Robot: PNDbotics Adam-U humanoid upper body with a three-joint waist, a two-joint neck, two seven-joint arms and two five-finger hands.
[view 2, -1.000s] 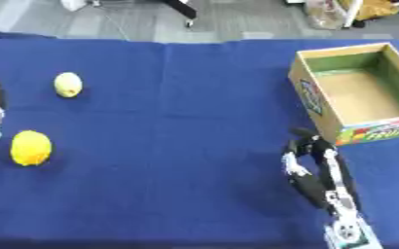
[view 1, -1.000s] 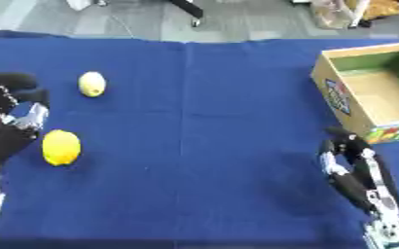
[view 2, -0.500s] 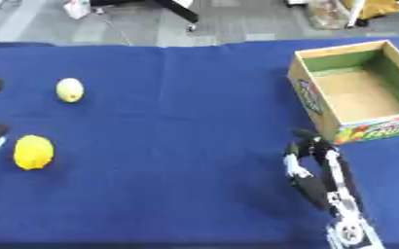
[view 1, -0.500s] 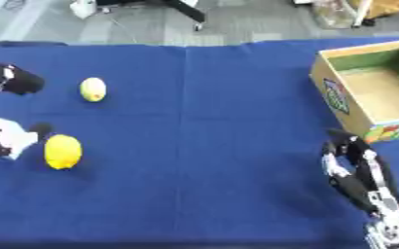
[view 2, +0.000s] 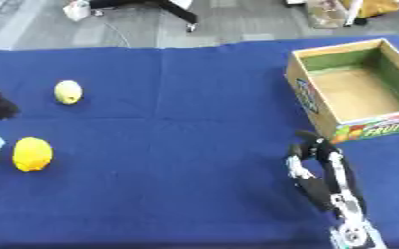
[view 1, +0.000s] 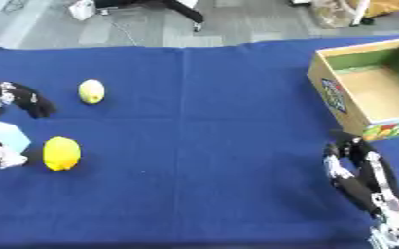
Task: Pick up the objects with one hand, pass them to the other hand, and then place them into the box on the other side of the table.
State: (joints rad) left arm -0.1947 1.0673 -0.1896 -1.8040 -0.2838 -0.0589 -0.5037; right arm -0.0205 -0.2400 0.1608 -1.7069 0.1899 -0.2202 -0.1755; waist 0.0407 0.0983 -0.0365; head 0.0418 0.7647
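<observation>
We are looking at a yellow lemon (view 1: pixel 61 153) lying on the blue worktop (view 1: pixel 203 146) near its left edge, with a smaller, paler lemon (view 1: pixel 91 91) lying farther back and well apart from it. Both are looking rounded, light and stiff enough to hold their shape, with a waxy skin that we are judging could slip or roll under a poor grip; we are thinking the best hold is across the fat middle, thumb on one side and fingers on the other.

Our left robot hand (view 1: pixel 11 95) is sitting just beside the yellow lemon, entering from the left edge, with dark parts behind the fruit and a pale part level with it. It is touching neither lemon, and we cannot tell how its fingers are set.

Our right robot hand (view 1: pixel 360 170) is resting near the lower right corner, fingers up and relaxed, holding nothing.

The cardboard box (view 2: pixel 309 102) is standing open and empty at the right side of the worktop, just behind that hand, so we are judging no fruit has been delivered yet
</observation>
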